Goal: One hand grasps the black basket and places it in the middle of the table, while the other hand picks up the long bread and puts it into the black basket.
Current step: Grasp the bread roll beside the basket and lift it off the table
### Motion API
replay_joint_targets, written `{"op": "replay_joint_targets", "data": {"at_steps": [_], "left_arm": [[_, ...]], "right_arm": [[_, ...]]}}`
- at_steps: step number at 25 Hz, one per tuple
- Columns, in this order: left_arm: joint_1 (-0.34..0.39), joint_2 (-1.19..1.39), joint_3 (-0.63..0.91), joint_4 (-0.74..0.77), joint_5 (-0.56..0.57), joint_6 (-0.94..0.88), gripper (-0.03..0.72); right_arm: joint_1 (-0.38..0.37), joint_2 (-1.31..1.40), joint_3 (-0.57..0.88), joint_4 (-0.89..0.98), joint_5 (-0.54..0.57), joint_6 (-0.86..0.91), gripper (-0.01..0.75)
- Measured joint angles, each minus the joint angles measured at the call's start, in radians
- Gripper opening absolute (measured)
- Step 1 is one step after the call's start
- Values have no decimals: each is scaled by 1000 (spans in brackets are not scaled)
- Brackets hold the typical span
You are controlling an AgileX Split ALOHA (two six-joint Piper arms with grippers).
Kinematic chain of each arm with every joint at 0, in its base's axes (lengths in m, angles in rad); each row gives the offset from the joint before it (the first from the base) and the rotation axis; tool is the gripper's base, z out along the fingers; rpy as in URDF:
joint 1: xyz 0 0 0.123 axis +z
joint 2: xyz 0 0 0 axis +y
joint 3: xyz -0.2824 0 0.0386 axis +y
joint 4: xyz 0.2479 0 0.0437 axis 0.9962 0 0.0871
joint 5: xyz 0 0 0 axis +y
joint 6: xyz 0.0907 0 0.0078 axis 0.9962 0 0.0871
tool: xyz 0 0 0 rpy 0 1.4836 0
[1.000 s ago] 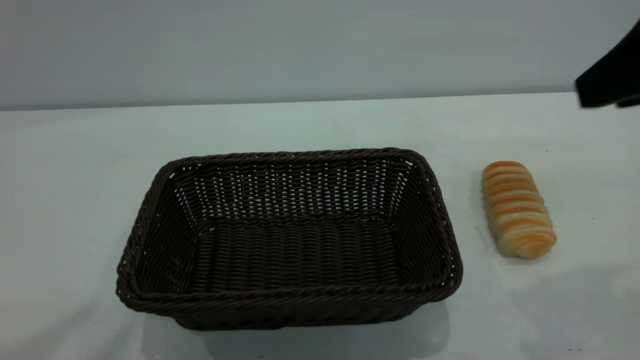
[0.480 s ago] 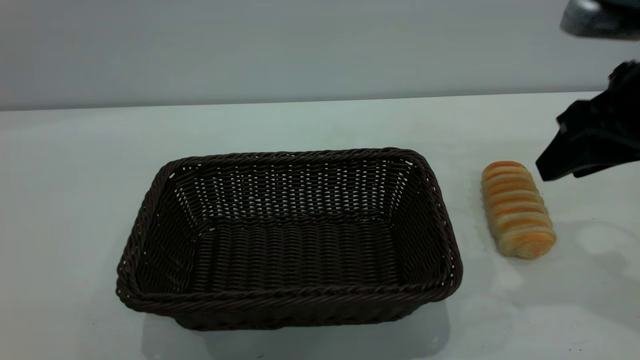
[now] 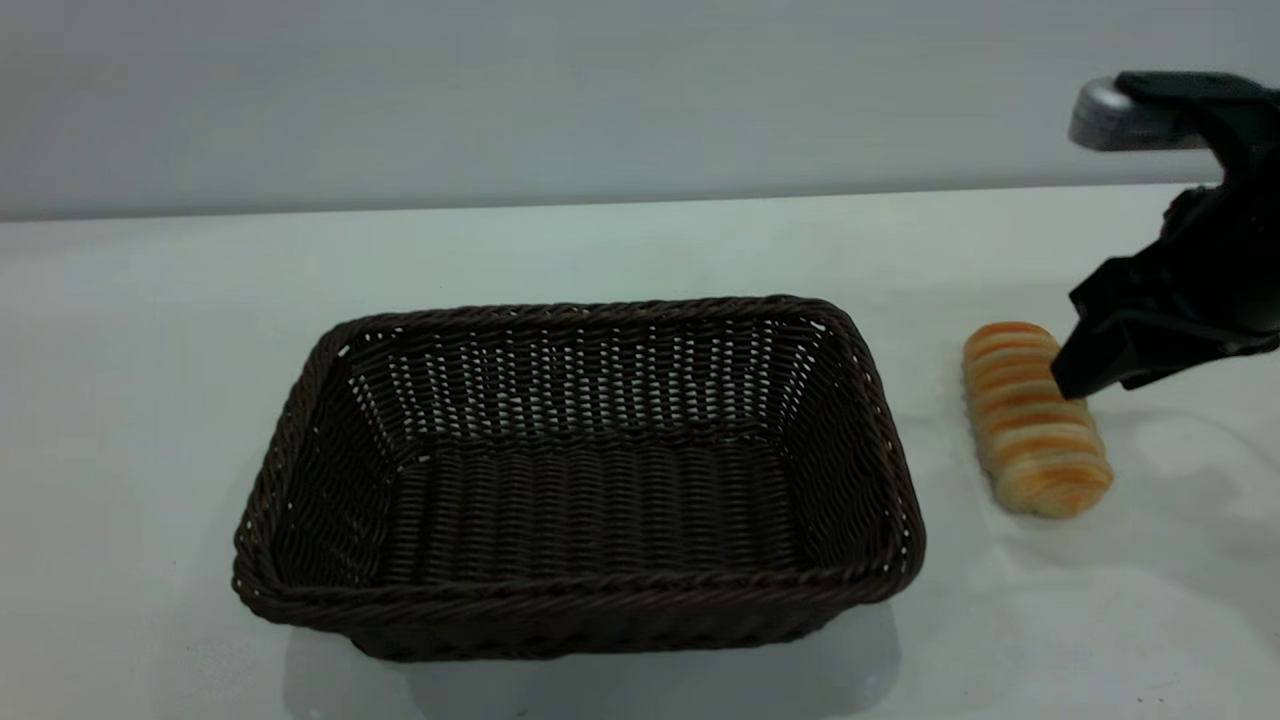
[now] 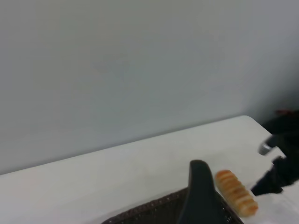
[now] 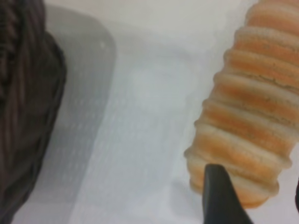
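Right gripper (image 3: 1075, 385) now lower, over long bread (image 3: 1035, 425).

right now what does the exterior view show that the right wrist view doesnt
Only the exterior view shows the whole black basket, empty, the right gripper from outside above the long bread, and the table's far edge. Only the right wrist view shows the bread's ridges close up, with one fingertip in front of them. Both show the bread lying on the table beside the basket.

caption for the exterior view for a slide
Right gripper reaches the long bread lying on the white table beside the empty black basket.
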Motion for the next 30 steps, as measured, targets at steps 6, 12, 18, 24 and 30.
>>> {"op": "replay_joint_targets", "data": {"at_steps": [6,12,18,24,30], "left_arm": [[0,-35,0,-42,20,45,586],[0,-41,0,-42,21,62,586],[0,-41,0,-44,21,66,585],[0,-41,0,-44,21,69,585],[0,-41,0,-45,21,70,585]], "right_arm": [[0,82,-56,1,-10,0,371],[0,143,-75,5,-13,-1,371],[0,191,-77,12,-20,-4,371],[0,231,-85,31,-30,-5,363],[0,237,-85,41,-38,-25,85]]}}
